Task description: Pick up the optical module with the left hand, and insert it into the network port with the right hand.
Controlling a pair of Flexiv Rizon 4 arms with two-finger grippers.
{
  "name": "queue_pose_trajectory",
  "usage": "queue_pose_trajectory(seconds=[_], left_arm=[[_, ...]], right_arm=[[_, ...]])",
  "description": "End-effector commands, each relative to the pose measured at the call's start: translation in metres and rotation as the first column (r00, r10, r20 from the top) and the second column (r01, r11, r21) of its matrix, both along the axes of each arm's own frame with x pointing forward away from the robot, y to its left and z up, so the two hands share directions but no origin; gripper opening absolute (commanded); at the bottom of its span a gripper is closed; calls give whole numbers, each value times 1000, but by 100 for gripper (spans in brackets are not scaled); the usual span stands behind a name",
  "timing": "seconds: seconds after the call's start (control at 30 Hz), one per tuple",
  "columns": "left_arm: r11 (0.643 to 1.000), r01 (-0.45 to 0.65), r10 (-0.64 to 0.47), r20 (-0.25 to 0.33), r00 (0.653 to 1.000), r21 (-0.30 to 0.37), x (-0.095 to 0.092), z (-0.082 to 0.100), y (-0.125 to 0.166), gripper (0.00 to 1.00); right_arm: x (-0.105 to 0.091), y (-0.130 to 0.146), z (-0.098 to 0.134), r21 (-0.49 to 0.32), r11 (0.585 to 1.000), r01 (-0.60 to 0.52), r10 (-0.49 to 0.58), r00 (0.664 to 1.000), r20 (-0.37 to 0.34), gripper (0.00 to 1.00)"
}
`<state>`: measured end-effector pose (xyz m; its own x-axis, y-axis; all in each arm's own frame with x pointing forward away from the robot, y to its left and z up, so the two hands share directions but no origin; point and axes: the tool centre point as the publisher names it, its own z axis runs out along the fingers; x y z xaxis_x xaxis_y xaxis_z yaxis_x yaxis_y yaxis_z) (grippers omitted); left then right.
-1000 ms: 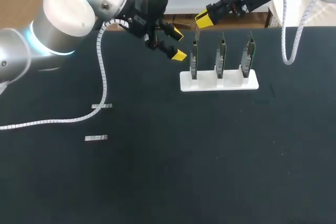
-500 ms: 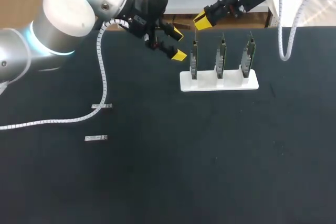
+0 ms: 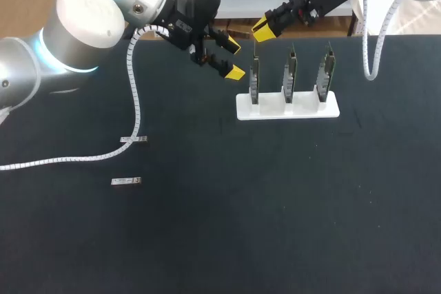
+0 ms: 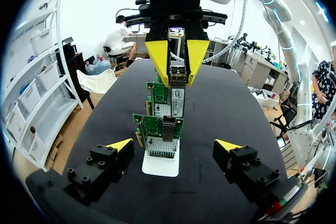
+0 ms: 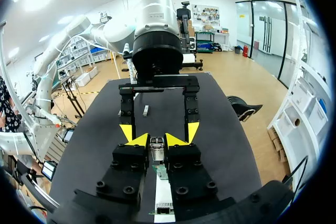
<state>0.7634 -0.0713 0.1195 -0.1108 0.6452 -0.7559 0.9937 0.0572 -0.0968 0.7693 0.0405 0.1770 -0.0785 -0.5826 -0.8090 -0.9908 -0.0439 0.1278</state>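
Observation:
My right gripper (image 3: 264, 29) is shut on a small silver optical module (image 5: 156, 149), held just above the leftmost of three upright green network cards (image 3: 254, 77) in a white stand (image 3: 288, 107). In the left wrist view the right gripper (image 4: 177, 72) hangs over the row of cards (image 4: 157, 132) with the module (image 4: 177, 76) between its yellow tips. My left gripper (image 3: 234, 58) stands open and empty, just left of the stand and facing it. The port itself lies under the right gripper (image 5: 157, 139), mostly hidden.
Two more silver modules lie flat on the black table at the left, one (image 3: 134, 140) under my left arm's white cable (image 3: 131, 94) and one (image 3: 126, 182) nearer the front. The other two cards (image 3: 289, 74) (image 3: 324, 72) stand to the right.
My right gripper has shifted slightly left and down with the module in it. The left arm has kept still.

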Motion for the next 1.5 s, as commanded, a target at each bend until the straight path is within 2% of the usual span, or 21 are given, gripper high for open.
queue_pose_trajectory(seconds=[0.03, 0.7, 1.5], left_arm=[[1000, 1, -1, -3, 1000, 5, 1, 1, -1, 100], [1000, 1, -1, -3, 1000, 5, 1, 1, -1, 100], [1000, 1, -1, -3, 1000, 5, 1, 1, -1, 100]], right_arm=[[-2, 1, -3, -13, 1000, -7, 7, 1000, 22, 0], [4, 1, -5, -7, 1000, 18, -18, 999, 46, 0], [0, -1, -11, 4, 997, 72, -72, 997, 30, 0]])
